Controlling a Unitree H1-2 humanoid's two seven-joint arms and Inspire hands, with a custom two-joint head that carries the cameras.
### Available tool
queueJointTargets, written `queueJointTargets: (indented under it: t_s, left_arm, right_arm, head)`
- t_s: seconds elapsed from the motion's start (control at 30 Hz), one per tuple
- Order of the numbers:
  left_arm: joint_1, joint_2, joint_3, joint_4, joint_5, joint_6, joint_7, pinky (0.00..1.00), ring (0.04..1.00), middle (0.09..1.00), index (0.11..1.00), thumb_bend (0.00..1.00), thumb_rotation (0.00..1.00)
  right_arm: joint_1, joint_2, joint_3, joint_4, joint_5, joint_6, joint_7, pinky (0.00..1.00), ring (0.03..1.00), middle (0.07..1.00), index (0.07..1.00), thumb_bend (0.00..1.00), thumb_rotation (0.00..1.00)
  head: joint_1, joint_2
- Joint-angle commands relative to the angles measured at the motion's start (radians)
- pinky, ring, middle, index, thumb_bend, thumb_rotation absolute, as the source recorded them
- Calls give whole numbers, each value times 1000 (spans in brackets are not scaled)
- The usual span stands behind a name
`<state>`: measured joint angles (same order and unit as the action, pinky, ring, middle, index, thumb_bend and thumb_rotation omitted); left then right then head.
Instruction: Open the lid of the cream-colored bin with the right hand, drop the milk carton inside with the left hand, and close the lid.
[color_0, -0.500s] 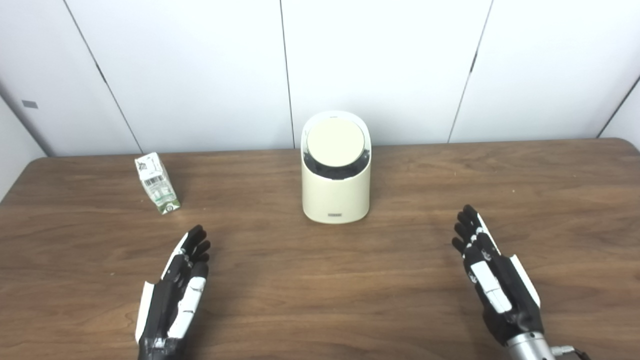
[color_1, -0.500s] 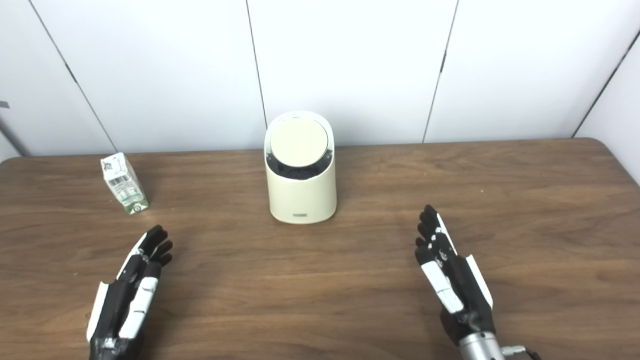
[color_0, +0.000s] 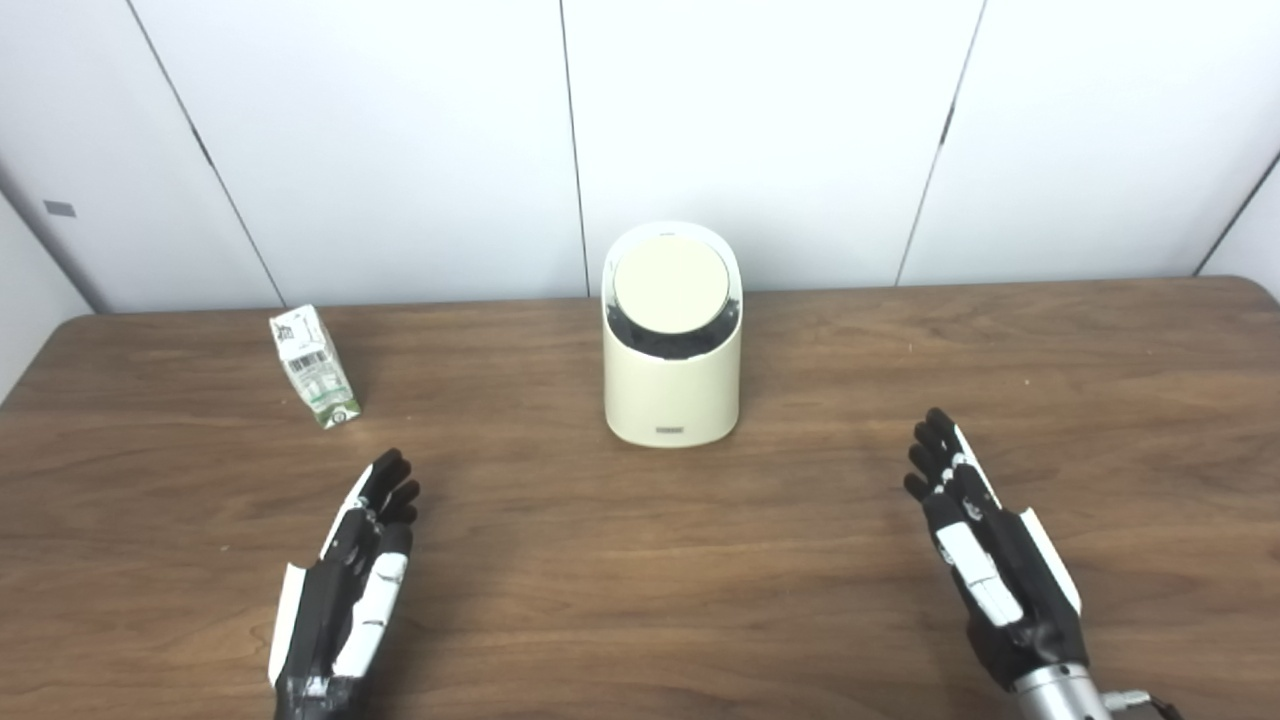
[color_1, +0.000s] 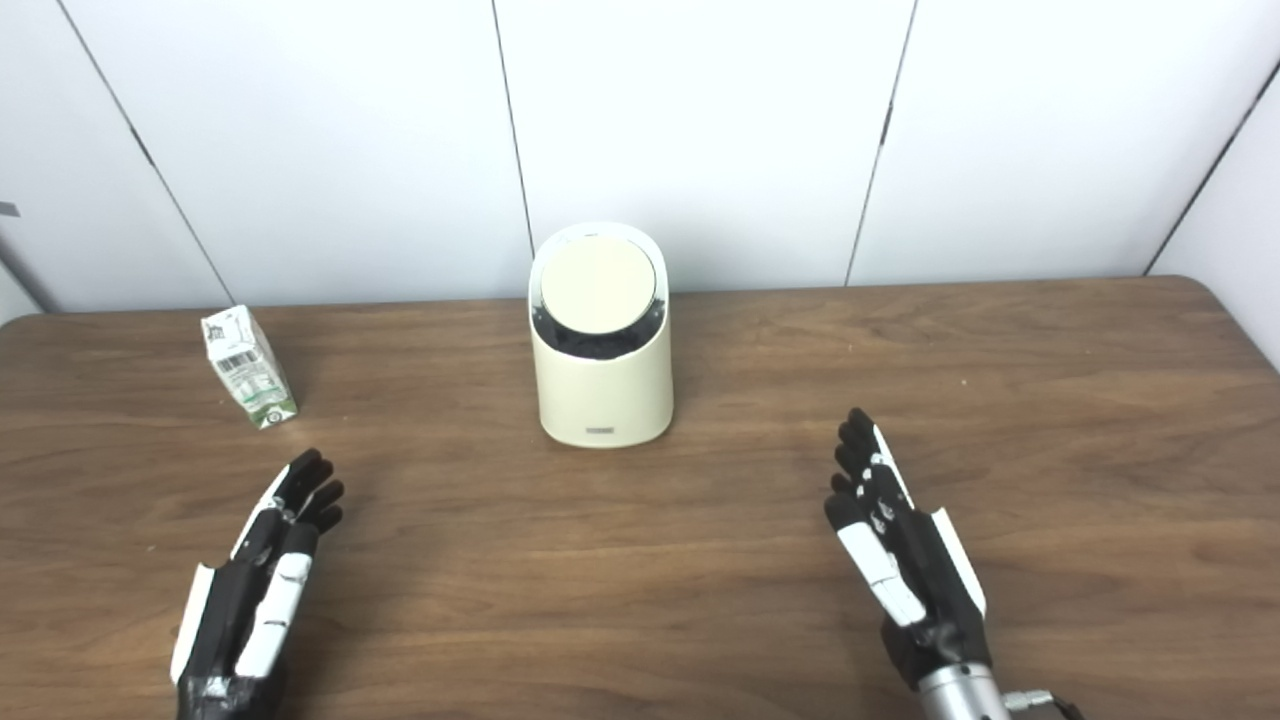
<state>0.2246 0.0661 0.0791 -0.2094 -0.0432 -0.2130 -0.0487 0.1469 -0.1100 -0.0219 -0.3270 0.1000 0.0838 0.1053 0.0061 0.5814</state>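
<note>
- Left hand (color_0: 345, 590) lay low over the wooden table (color_0: 800, 350), fingers extended and slightly apart, holding nothing; it was nearest the milk carton, presumably because that pickup is its job.
- Right hand (color_0: 985, 560) was likewise extended and empty, well apart from the bin, on the side suited to reaching the lid.
- Cream-colored bin (color_0: 671, 385) stood upright at table centre near the back wall; its round lid (color_0: 670, 282) sat tilted toward the camera, closed, with a dark gap below it.
- Milk carton (color_0: 314, 367) stood leaning slightly, far left of the bin; white with green print, small flat top.
- Judgement: no step begun.
</note>
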Motion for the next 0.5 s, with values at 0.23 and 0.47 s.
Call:
queueJointTargets:
  t_s: [0.23, 0.47]
  left_arm:
    - [58, 7, 4, -12, 6, -30, 3, 903, 906, 931, 951, 537, 721]
    - [54, 8, 7, 14, 4, -59, -2, 894, 904, 929, 946, 529, 703]
  right_arm:
    - [-6, 15, 5, -54, -19, -21, -15, 967, 984, 988, 999, 632, 734]
    - [-65, 13, 13, -75, -78, -5, -39, 857, 940, 962, 968, 587, 605]
  head:
    - [-2, -15]
    - [-26, -58]
